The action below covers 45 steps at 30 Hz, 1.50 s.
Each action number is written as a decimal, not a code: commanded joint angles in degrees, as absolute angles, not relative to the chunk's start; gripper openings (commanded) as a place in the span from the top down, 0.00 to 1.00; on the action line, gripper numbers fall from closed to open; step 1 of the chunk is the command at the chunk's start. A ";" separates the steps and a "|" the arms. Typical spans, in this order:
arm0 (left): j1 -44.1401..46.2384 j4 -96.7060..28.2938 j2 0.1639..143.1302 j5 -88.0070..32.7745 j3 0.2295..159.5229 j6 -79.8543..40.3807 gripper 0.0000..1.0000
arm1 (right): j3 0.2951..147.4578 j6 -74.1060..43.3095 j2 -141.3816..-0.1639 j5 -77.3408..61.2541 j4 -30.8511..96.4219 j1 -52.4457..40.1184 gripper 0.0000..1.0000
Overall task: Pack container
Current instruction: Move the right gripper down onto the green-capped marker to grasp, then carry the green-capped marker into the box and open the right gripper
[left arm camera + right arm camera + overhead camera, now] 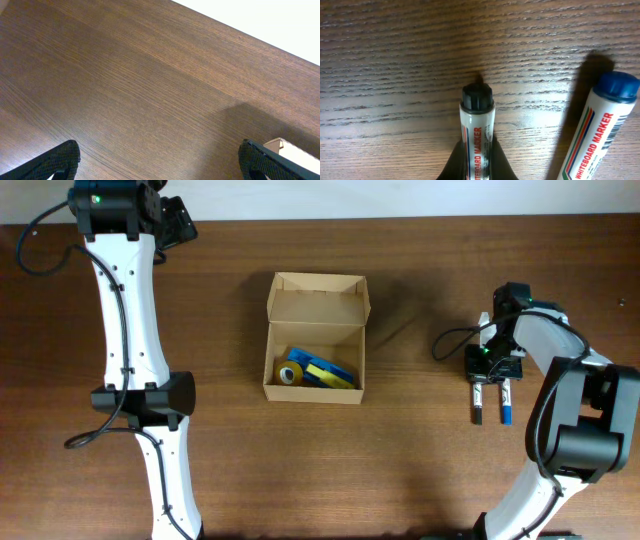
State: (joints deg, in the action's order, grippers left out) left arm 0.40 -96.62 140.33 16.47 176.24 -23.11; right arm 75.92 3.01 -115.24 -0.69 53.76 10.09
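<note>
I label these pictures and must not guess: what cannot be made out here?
Overhead: the things inside the container are too small to name.
Right wrist: the bottom edge cuts off the black marker and right gripper; grip unclear.
Left wrist: the edge cuts off the container.

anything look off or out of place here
Nothing stands out. The box sits upright and open, with no damage visible. The right hand grips a black marker, and a blue marker lies flat beside it, simply not packed yet.
</note>
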 commanded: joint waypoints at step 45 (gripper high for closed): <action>0.21 -96.66 138.15 16.40 175.96 -22.39 0.00 | 131.04 50.74 -137.62 -5.69 80.14 -41.28 0.96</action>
State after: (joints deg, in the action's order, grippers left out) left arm 0.40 -96.62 140.33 16.47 176.24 -23.14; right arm 130.91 49.89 -136.25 -5.45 80.16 -40.73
